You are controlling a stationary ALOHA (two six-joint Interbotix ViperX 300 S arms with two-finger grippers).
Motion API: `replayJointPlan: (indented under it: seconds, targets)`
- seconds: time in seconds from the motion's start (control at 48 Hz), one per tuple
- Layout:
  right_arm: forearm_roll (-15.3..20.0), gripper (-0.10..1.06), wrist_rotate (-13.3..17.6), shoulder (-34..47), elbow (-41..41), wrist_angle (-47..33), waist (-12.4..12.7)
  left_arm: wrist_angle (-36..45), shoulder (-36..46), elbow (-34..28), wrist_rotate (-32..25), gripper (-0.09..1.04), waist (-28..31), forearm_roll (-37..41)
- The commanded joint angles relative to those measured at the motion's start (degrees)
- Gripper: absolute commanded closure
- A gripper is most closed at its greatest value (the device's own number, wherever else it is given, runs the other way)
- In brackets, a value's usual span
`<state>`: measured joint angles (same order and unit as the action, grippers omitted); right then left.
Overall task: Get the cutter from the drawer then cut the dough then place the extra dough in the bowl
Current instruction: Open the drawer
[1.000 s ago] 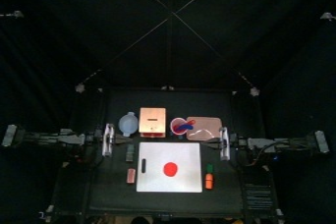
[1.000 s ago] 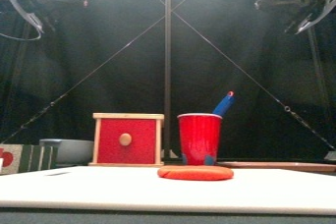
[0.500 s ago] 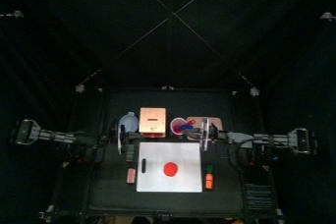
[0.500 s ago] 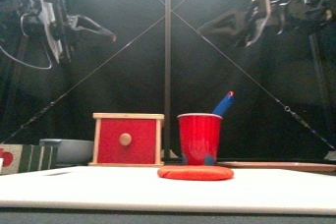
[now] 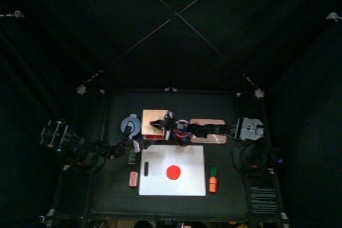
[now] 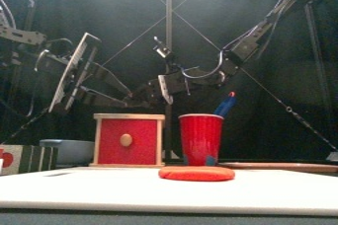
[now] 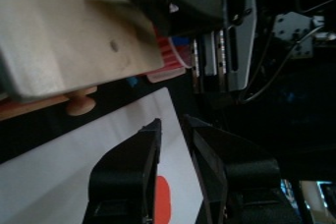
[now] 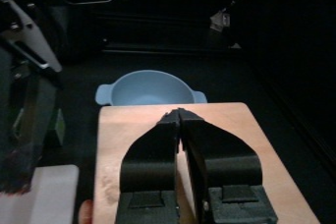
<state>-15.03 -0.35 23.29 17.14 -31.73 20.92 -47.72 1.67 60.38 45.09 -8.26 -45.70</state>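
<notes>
The pale wooden box (image 5: 155, 122) with its red drawer front (image 6: 128, 140) stands behind the white cutting board (image 5: 187, 182), drawer closed. A flat red dough disc (image 5: 173, 171) lies on the board. The blue-grey bowl (image 5: 128, 125) sits left of the box. My left gripper (image 5: 138, 145) hovers by the box's front left corner, jaws open and holding nothing; the left wrist view shows the drawer knob (image 7: 83, 102) just ahead of them. My right gripper (image 8: 178, 120) is shut and holds nothing, poised over the box top (image 8: 171, 164), pointing toward the bowl (image 8: 148, 88).
A red cup (image 6: 201, 138) with a blue knife stands right of the box, beside the pink tray (image 5: 210, 125). Small toy foods lie left (image 5: 134, 177) and right (image 5: 211, 183) of the board.
Both arms have swung in from the table's sides to the box. The left jaws have gone from shut to open. The right gripper now reaches over the box top.
</notes>
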Motion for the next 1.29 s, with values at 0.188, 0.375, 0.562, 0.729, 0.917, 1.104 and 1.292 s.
replayJointPlan:
  seconds: [0.188,0.375,0.562,0.729,0.917,1.104,1.292]
  targets:
    - [-0.3,1.00,0.0,1.4,-1.5,5.0,0.2,-0.4,-2.5,-2.2,4.1,0.24,0.1,-4.7]
    - [-0.4,1.00,0.0,1.3,-1.4,5.3,0.0,2.2,-3.8,-3.3,4.6,0.24,0.2,-9.6]
    - [-0.4,1.00,0.0,1.4,-1.8,5.3,-0.9,7.3,-4.8,-4.5,4.5,0.24,0.3,-16.9]
    - [-0.4,1.00,0.1,1.3,-1.9,5.3,-1.1,7.2,-5.0,-4.8,4.2,0.24,2.6,-16.9]
    - [-0.3,1.00,0.2,1.4,-1.9,5.3,-1.2,5.4,-6.6,-5.7,4.0,0.23,4.3,-14.2]
    - [-0.4,1.00,0.2,1.4,-1.9,5.3,-1.3,5.4,-7.5,-5.8,4.2,0.19,5.1,-14.2]
    - [-0.4,1.00,0.2,1.3,-2.3,5.3,-1.6,5.4,-7.5,-6.1,4.0,0.11,6.2,-13.8]
